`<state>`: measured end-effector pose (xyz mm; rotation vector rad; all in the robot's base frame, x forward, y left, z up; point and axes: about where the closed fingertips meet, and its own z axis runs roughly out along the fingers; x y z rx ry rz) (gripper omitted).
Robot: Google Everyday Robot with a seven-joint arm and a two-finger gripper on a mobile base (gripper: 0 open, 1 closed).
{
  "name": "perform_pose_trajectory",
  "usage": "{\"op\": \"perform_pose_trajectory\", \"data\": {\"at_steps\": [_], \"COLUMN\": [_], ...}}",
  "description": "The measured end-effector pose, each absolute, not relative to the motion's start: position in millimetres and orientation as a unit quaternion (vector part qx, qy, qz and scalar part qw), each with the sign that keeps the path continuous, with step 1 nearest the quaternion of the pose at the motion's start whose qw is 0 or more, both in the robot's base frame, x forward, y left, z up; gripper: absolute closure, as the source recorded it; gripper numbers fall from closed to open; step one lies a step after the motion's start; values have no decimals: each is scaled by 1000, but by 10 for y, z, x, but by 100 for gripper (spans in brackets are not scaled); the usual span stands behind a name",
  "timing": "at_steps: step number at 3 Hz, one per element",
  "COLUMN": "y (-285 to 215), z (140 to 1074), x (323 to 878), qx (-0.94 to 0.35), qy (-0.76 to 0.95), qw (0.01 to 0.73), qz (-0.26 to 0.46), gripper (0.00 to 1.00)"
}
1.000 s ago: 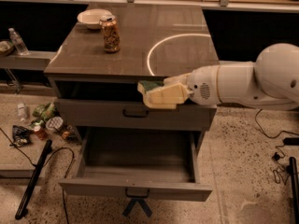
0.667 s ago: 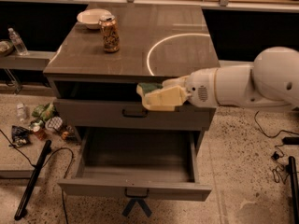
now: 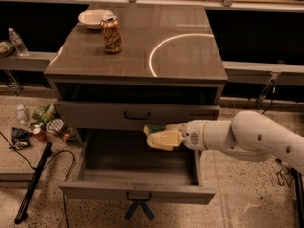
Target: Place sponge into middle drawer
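Where the white arm (image 3: 247, 137) comes in from the right edge of the frame, its gripper (image 3: 170, 137) sits just right of centre, closed on the sponge (image 3: 159, 140). The fingers hide most of the foam, but the block hangs in the air from the arm's tip. It is held roughly level, with the gripper's pale yellow finger facing the camera and a sliver of dark green showing at its upper left corner.

The sponge sits just under the bottom edge of the upper drawer (image 3: 90, 115), a little right of that drawer's dark handle. It is over the right half of the middle drawer (image 3: 95, 192), well clear of the drawer floor.

The middle drawer is pulled out toward the bottom of the frame, its front panel and bar handle lowest. Its grey floor lies open below and to the left of the sponge. The right side wall runs beneath the gripper's wrist, so the arm crosses above that edge. The left wall is well apart from the sponge.

On the cabinet top (image 3: 180, 61), a drink can (image 3: 112, 34) stands upright at upper left, just in front of a pale bowl (image 3: 94, 18), both far from the arm.

On the floor at lower left, a black rod (image 3: 33, 184) lies beside the drawer's left corner, with litter (image 3: 45, 125) above it.
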<state>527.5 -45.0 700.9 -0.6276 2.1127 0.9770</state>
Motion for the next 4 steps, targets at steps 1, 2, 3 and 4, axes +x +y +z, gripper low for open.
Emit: {"op": "perform_pose_trajectory", "data": {"at_steps": [1, 2, 3, 4], "y": [-443, -383, -291, -95], "z": [6936, 6401, 5711, 5064], "x": [5287, 5375, 5410, 5526], "qx": [-241, -223, -196, -202], "qy": [819, 825, 834, 835], "qw": [355, 338, 315, 333], "qz": [381, 395, 409, 390], "gripper": [100, 100, 100, 78]}}
